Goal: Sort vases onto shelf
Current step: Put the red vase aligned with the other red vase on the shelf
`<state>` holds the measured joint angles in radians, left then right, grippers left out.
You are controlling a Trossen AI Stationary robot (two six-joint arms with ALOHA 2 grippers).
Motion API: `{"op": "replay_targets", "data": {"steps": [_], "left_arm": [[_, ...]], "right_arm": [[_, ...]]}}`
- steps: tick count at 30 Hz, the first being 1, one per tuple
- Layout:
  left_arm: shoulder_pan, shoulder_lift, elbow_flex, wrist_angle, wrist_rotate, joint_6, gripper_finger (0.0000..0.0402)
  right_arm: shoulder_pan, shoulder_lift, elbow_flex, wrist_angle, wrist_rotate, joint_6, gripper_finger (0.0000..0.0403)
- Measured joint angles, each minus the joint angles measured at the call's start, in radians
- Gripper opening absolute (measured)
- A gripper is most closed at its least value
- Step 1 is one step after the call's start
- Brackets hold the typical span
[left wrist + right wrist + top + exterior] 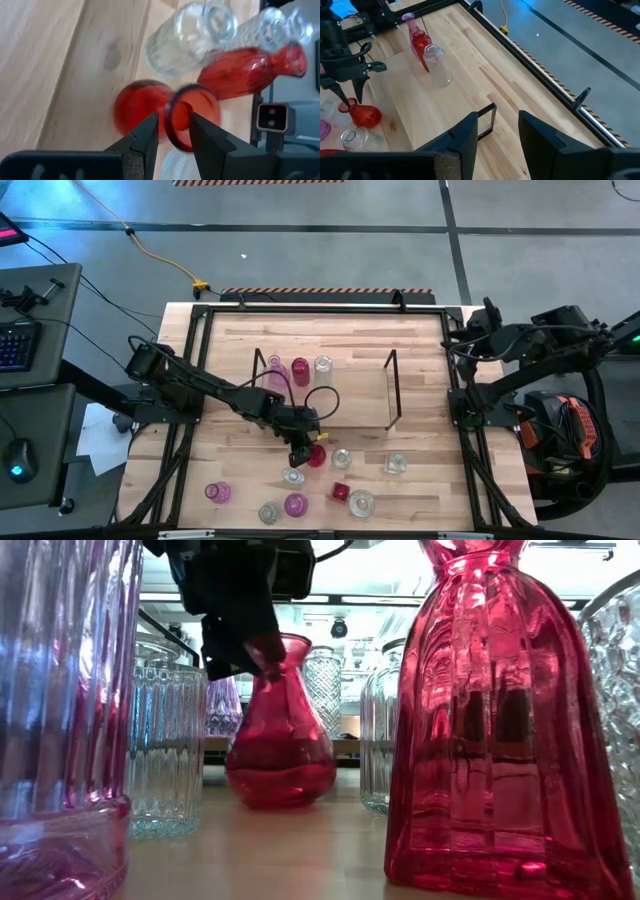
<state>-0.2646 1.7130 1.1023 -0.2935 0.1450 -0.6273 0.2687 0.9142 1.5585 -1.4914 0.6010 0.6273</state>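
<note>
A red round-bodied vase stands on its base on the tabletop just in front of the shelf. My left gripper hangs over its neck, pointing steeply down and open. One finger is outside the neck, the other at the mouth. Three vases stand on the shelf's far left part: pink, magenta and clear. My right gripper waits open and holding nothing, high over the table's far right corner. My left gripper comes from above with its fingers on either side of the near wall of the red vase's rim. A gap shows between them. I cannot tell whether either finger touches the glass. The vase stands upright on the table.
Several more vases stand on the near part of the table: clear, pink, magenta and red. The shelf's wire end frames rise at both ends. The shelf's right part is bare.
</note>
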Motion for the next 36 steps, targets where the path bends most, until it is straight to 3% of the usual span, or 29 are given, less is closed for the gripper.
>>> {"op": "replay_targets", "data": {"steps": [10,20,36], "left_arm": [[0.001,0.024,0.001,0.014,0.003,-0.026,0.0087],[0.001,0.015,0.001,0.010,0.008,-0.019,0.0012],[0.010,-0.110,-0.003,-0.063,-0.008,-0.039,0.0015]], "right_arm": [[0.000,0.000,0.000,0.007,-0.009,0.000,0.0124],[0.000,0.000,0.000,0.007,-0.010,0.000,0.0124],[0.000,0.000,0.000,0.007,-0.010,-0.018,0.0124]]}}
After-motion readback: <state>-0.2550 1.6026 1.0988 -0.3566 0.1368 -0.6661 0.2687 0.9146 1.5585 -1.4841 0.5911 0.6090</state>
